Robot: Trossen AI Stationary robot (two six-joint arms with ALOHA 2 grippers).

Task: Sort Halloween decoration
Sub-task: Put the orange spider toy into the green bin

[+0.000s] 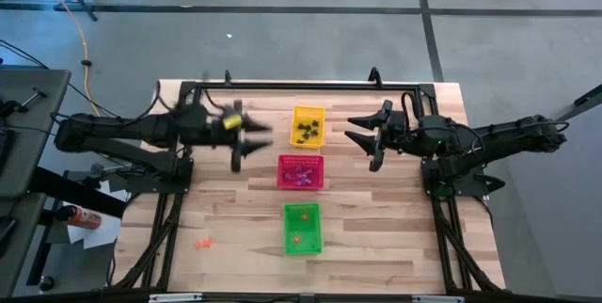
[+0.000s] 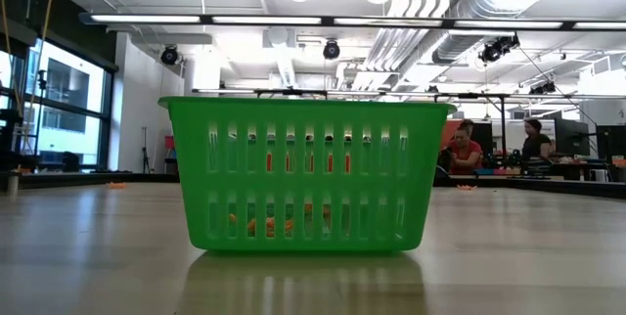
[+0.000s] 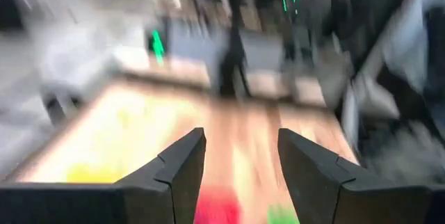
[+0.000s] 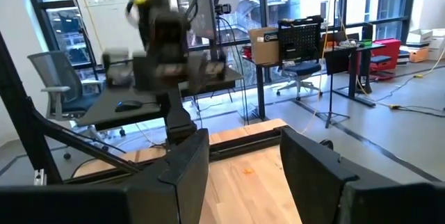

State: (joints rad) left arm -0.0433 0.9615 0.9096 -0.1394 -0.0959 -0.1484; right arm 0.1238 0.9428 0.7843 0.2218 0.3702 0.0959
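In the high view three mesh baskets stand in a row down the table's middle. The yellow basket (image 1: 308, 126) holds black trinkets (image 1: 307, 133), the red basket (image 1: 300, 171) holds purple-pink ones (image 1: 301, 178), and the green basket (image 1: 301, 229) holds two orange ones (image 1: 296, 239). Two orange trinkets lie side by side near the table's near left. My left gripper (image 1: 267, 137) (image 3: 240, 175) hovers open, left of the yellow and red baskets. My right gripper (image 1: 349, 128) (image 4: 243, 161) hovers open, right of the yellow basket. Neither holds anything.
The green basket (image 2: 305, 173) fills the low view, with orange trinkets (image 2: 269, 225) on its floor. A black frame rail (image 1: 301, 85) runs along the table's far edge. People sit in the room behind. Bare wood lies on both sides of the baskets.
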